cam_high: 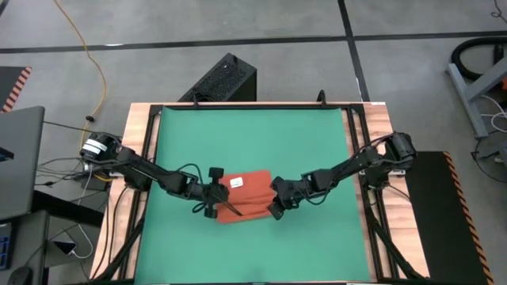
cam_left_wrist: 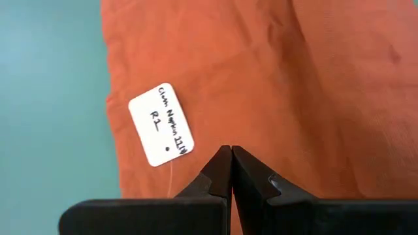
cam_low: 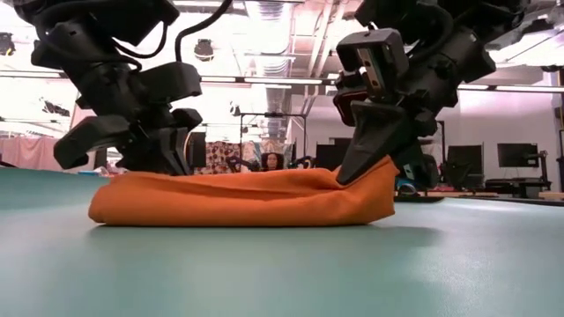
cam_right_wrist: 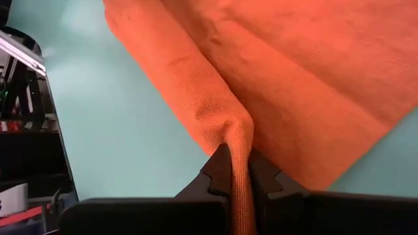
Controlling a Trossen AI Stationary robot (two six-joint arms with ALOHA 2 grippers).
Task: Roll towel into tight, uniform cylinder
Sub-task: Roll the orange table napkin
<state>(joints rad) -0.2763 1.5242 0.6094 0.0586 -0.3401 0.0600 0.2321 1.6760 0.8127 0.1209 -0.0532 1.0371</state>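
With the right gripper pinching the towel roll's edge and the left gripper pressed together, seemingly empty, roll evenly, keeping tension.

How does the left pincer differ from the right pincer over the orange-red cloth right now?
The left pincer is shut with nothing between its tips, while the right pincer is shut on a fold of the thin orange-red cloth towel. The left sits at the towel's end with the small white paper tag; the right is at the opposite end, lifting that edge. Both are dark, two-fingered and low over the green mat.
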